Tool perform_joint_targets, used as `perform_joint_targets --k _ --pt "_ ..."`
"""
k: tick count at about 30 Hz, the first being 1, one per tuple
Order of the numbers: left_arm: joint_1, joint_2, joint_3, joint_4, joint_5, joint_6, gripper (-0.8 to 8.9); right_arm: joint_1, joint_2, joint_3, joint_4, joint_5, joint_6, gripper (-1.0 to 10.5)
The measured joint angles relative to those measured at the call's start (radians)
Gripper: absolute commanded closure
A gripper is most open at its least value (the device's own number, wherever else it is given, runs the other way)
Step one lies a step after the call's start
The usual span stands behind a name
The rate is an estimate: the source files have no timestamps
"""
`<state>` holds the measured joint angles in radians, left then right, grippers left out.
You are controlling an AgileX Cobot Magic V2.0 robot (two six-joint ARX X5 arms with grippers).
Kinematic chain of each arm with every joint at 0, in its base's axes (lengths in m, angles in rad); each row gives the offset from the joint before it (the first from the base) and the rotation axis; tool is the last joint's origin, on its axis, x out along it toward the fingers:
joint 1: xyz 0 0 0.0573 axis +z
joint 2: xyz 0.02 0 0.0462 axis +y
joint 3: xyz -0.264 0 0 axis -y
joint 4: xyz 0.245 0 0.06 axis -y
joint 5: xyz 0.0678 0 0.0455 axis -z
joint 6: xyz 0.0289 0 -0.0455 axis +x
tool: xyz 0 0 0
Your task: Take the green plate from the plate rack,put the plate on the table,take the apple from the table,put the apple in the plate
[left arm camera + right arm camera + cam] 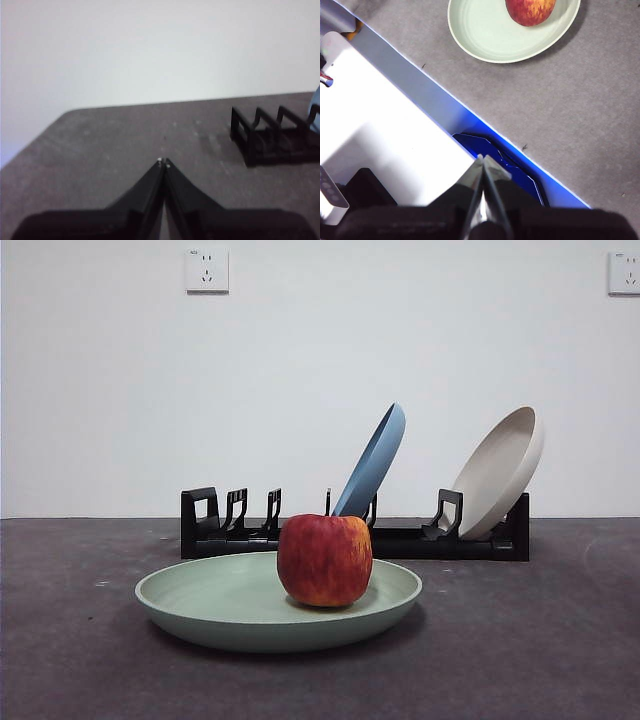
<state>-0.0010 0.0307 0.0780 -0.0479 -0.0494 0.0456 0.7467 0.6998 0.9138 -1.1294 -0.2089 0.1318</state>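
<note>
The green plate (240, 605) lies flat on the dark grey table (540, 640), in front of the black plate rack (400, 538). The red apple (325, 560) sits in the plate, right of its middle. The right wrist view shows the plate (490, 30) and the apple (530, 10) from above, far from my right gripper (483, 160), which is shut and empty over the table's edge. My left gripper (163, 162) is shut and empty above bare table, with the rack's end (270, 137) off to one side. Neither arm shows in the front view.
A blue plate (375, 460) and a beige plate (500, 470) lean in the rack's slots. The rack's left slots hold nothing. A white surface (385, 135) lies beyond the table's edge in the right wrist view.
</note>
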Motion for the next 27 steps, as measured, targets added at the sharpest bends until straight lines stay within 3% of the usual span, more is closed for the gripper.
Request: perform_joint_targets --k 11,27 --pt "0.000 -0.026 -0.061 -0.138 0.001 -0.066 8.17 0.000 0.000 0.000 0.000 0.000 0.000 9.5" --pt "0.000 -0.026 -0.061 -0.138 0.004 -0.119 8.17 0.000 0.000 0.000 0.000 0.000 0.000 9.5"
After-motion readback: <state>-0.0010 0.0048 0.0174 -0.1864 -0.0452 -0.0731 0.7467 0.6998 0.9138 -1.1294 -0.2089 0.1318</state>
